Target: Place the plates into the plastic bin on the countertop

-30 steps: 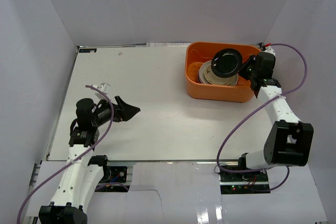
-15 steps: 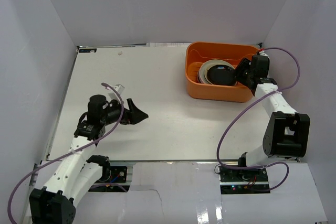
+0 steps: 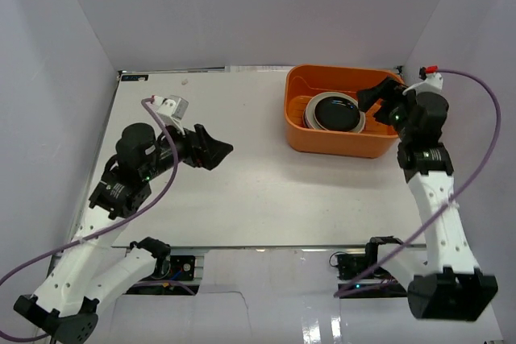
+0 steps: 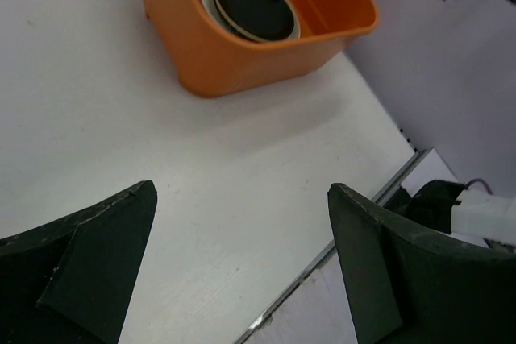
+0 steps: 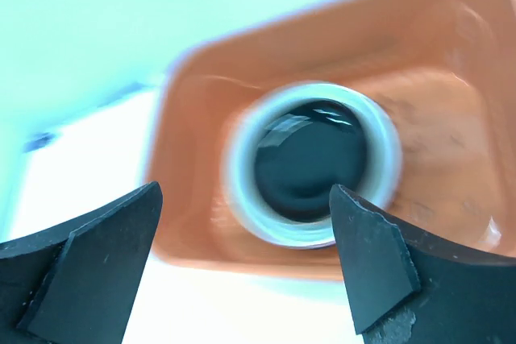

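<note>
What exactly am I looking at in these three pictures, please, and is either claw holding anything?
These are two robot arms bolted at the near edge of a white table. The overhead picture looks down from above and behind them. The other two come from a camera on each wrist, so the black wedges at their lower corners are that arm's own fingers. On the table sits an orange plastic bin with a stack of plates inside, a glossy black plate on top. The left gripper hangs open over bare table, holding nothing. The right gripper is open over the bin's right end, also empty.
</note>
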Motion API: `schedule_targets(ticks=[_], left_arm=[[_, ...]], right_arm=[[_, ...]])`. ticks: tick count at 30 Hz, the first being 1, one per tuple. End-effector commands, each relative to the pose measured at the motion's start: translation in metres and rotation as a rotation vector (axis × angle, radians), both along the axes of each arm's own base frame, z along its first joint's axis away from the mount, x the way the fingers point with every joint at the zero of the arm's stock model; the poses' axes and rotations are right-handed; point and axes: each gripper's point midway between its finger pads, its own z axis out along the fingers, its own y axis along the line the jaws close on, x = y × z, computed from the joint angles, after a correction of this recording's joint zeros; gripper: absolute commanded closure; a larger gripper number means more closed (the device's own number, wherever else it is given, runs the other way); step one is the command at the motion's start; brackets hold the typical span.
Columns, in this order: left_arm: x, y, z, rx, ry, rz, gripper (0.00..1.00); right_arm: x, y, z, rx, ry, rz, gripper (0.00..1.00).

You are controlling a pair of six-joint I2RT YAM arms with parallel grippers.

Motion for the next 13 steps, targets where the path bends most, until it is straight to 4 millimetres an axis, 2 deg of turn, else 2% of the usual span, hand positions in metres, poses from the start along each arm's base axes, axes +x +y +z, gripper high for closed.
schedule_targets(ticks=[1, 2, 3, 4, 5, 6, 9, 13], left_arm=[[-0.004, 0.008, 0.057, -0.077, -0.105, 0.048, 0.02], [-0.009, 0.011, 0.077, -0.103, -0.15, 0.048, 0.02], [-0.011, 0.013, 0.087, -0.119, -0.174, 0.052, 0.02], [-0.013, 0.016, 0.1, -0.141, -0.206, 0.064, 0.02], [-0.02, 0.021, 0.121, -0.171, -0.257, 0.071, 0.02], [-0.024, 0.024, 0.135, -0.196, -0.293, 0.079, 0.02], [-0.043, 0.036, 0.168, -0.251, -0.395, 0.087, 0.02], [-0.052, 0.047, 0.182, -0.275, -0.447, 0.121, 0.02]], right_arm=[[-0.052, 0.04, 0.067, 0.036, -0.235, 0.181, 0.1], [-0.065, 0.045, 0.076, 0.04, -0.277, 0.214, 0.1], [-0.088, 0.044, 0.098, 0.037, -0.362, 0.218, 0.1], [-0.097, 0.042, 0.106, 0.028, -0.395, 0.208, 0.1], [-0.106, 0.036, 0.116, 0.02, -0.429, 0.176, 0.1], [-0.125, 0.031, 0.132, 0.007, -0.491, 0.155, 0.1], [-0.159, 0.02, 0.166, -0.025, -0.611, 0.099, 0.1], [-0.188, 0.016, 0.196, -0.036, -0.712, 0.086, 0.1]])
